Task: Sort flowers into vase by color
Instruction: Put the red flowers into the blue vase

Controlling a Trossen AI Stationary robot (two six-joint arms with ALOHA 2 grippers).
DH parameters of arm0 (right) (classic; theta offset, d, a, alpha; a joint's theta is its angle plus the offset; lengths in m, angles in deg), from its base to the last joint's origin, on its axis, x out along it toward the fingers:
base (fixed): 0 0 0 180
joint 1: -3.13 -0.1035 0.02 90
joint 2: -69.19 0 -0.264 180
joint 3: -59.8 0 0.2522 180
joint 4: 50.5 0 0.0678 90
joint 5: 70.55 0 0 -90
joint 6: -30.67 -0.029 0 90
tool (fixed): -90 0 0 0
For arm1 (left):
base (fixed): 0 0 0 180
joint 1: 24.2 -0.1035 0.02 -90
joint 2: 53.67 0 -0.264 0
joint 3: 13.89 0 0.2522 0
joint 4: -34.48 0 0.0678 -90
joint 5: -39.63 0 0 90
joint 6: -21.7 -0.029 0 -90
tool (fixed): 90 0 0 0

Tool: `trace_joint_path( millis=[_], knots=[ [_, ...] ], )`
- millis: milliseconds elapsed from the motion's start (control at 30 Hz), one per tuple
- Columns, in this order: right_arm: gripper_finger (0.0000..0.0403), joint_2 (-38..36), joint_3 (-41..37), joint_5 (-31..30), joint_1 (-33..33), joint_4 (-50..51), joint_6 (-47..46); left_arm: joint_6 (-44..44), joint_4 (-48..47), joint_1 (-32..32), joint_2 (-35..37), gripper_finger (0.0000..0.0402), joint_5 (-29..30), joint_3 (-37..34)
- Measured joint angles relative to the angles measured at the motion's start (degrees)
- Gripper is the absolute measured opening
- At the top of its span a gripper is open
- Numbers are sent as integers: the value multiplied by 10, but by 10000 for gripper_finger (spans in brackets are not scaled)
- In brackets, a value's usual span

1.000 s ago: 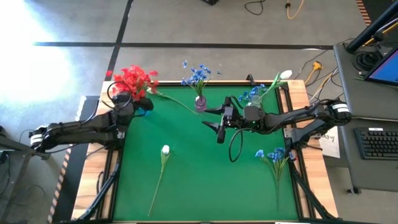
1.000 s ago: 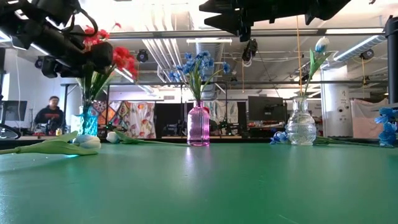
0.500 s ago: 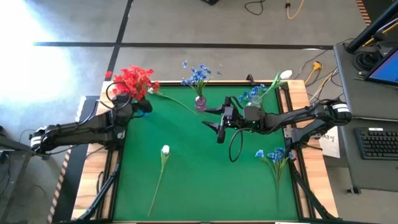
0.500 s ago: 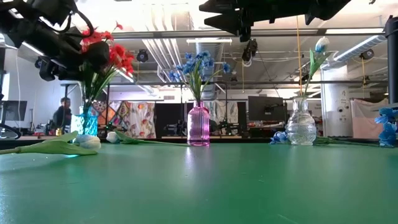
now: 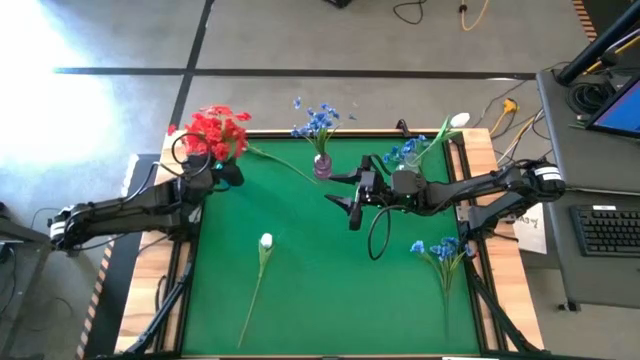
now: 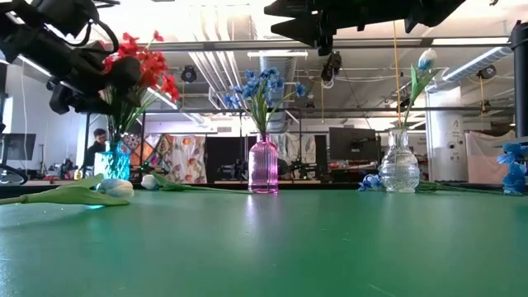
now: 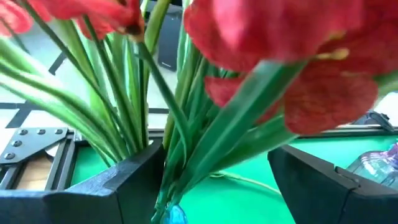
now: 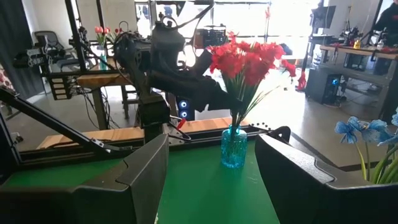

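Flowers mostly sorted, a few stems left on the mat

Red flowers (image 5: 216, 130) sit in the teal vase (image 8: 234, 148) upper left, left gripper (image 7: 199, 186) spread around their stems; right gripper (image 5: 350, 203) hovers released mid-frame. White tulip (image 5: 266, 241) and blue sprig (image 5: 441, 249) lie loose.

I am finding no readable text, label, brand, number or sign in any view. Near the keyboard (image 5: 607, 229) beside the table, a white sheet (image 5: 530, 222) is showing dark marks, but they are staying too small for me to read.
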Motion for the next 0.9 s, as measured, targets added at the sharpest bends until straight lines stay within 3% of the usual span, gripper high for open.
trace_joint_path(
  millis=[267,567,900],
  knots=[
    [233,0,0,0,0,0,0,22,-23,0,12,277,-35,1],
    [233,0,0,0,0,0,1,85,-187,0,6,277,-41,66],
    [233,0,0,0,0,0,5,95,-215,0,-7,277,-65,85]
  ],
)
